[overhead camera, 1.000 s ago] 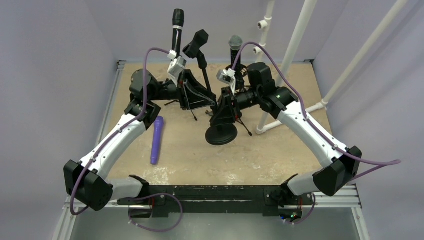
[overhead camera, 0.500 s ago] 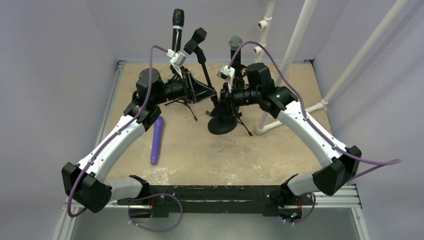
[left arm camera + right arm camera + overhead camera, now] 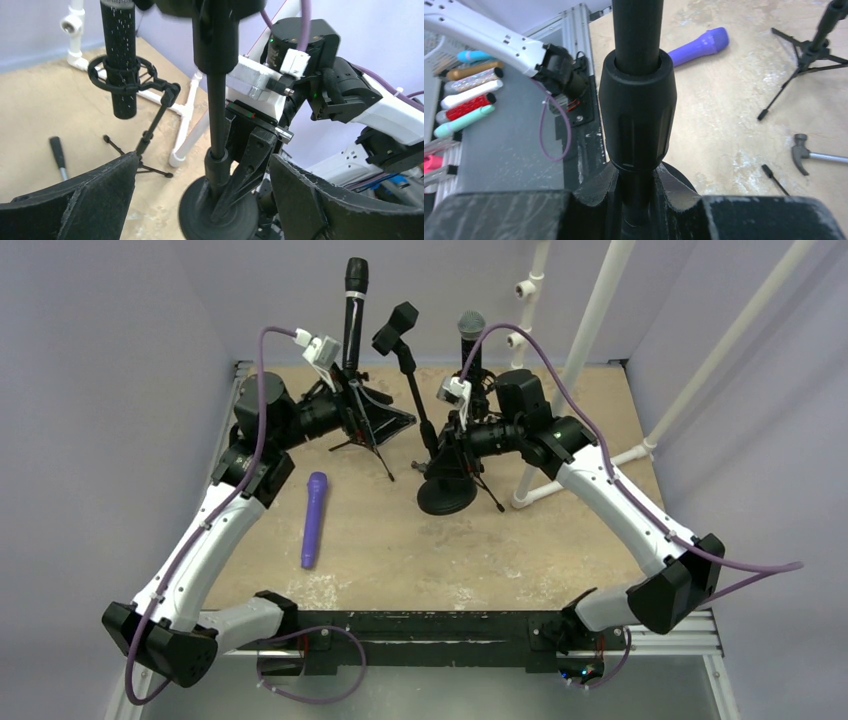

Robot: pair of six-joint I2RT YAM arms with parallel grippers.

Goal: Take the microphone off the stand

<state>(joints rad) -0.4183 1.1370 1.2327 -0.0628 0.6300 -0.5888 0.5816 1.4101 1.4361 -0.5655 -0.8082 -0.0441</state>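
The right gripper is clamped tight on the pole of the stand, just under its thick collar and close above the round base. The left gripper has its fingers spread wide with nothing between them. In the overhead view it hangs at about 10 o'clock from the base, near the pole but not touching it. The clip at the top of the stand looks empty. The purple microphone lies flat on the table at about 8 o'clock from the base, well apart from it and from both grippers.

Judged from that, the lifting-out seems done and the task is at its closing step. The next move calls for the right gripper to set the stand down, let go of the pole and back straight off without tipping the stand, while the left arm keeps out of the tripod legs beside it.

One doubt remains: a black microphone at 11 o'clock and a silver-headed microphone at 12 o'clock sit upright in their own holders. If one of these is meant, the free left gripper would have to close on its body and draw it upward
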